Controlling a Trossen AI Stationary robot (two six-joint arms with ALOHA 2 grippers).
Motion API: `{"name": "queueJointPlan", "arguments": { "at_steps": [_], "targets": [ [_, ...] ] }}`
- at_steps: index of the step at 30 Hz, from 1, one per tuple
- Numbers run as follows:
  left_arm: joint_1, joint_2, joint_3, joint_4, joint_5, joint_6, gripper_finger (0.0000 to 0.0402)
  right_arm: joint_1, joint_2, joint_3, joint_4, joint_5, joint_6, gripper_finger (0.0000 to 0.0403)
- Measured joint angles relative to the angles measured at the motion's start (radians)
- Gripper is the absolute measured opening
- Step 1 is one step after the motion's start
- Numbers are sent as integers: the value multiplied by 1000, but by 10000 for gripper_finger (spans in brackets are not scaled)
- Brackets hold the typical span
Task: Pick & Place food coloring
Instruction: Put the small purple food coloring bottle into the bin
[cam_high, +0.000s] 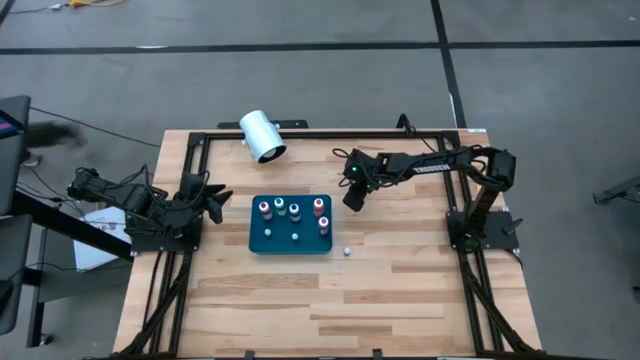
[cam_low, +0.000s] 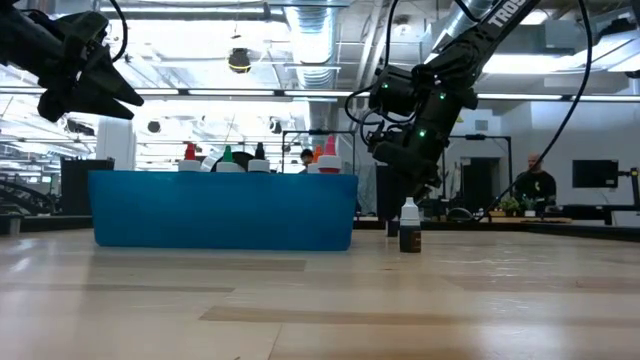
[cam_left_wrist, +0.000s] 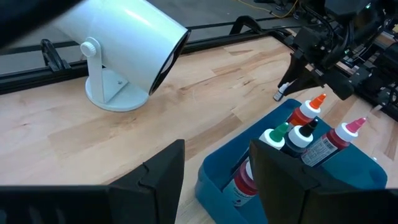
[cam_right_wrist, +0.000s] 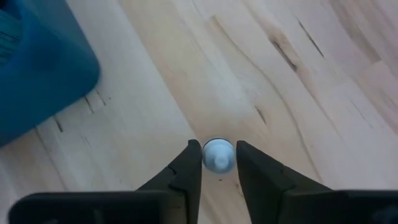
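Note:
A teal tray (cam_high: 290, 251) in the middle of the table holds several food coloring bottles with red, green, dark, orange and pink tops (cam_left_wrist: 314, 106). One white-capped bottle (cam_low: 409, 225) stands loose on the wood near the tray's near right corner. My right gripper (cam_right_wrist: 218, 149) is down at the table just right of the tray, shut on another small white-capped bottle (cam_right_wrist: 218, 155). My left gripper (cam_left_wrist: 214, 180) is open and raised at the table's left side, left of the tray, with nothing between its fingers. My right gripper pinches the bottle's round white cap (cam_right_wrist: 205, 155) between its two fingertips, one on each side. The fingers come from above, slanting steeply down. The bottle is upright; the cap and the fingers hide its foot on the wood.
A large white cylinder on a round foot (cam_high: 263, 136) lies tilted at the table's far edge, behind the tray. Black frame rails (cam_high: 330, 134) run along the table's sides. Bare wood stretches across the near half. A person (cam_low: 535, 180) is in the room beyond the table.

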Motion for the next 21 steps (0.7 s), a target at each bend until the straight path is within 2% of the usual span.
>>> {"name": "queueJointPlan", "arguments": {
  "at_steps": [7,13,21],
  "targets": [
    [0,0,0,0,0,3,171,0,-1,0,1,-1,0,47],
    [0,0,0,0,1,3,171,0,-1,1,-4,-2,0,48],
    [0,0,0,0,2,9,171,0,-12,81,-128,-2,-14,47]
  ]
}}
